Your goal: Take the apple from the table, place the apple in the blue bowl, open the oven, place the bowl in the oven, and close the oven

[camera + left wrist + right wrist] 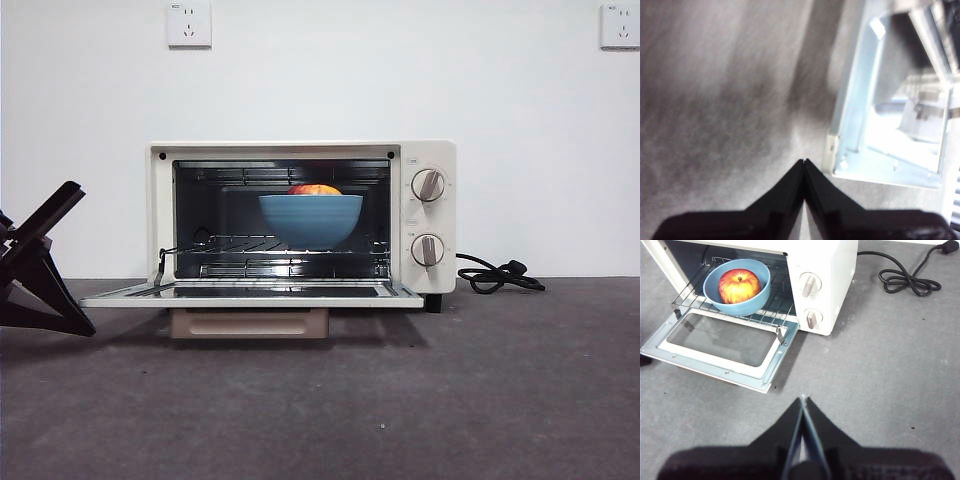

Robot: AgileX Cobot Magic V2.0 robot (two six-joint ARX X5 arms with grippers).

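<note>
The cream-white oven (430, 160) (825, 260) stands with its glass door (250, 293) (722, 342) folded down flat. On its wire rack sits the blue bowl (311, 220) (755, 297) with the red-yellow apple (315, 189) (739, 285) inside. My left gripper (40, 255) (804, 161) is shut and empty, low over the table (450, 400) just off the door's left corner (837, 155). My right gripper (803, 399) is shut and empty, high above the table in front of the oven's knobs (809, 285).
The black cord (495, 275) (907, 277) lies coiled on the table to the right of the oven. Two wall sockets (189, 23) sit high on the white wall behind.
</note>
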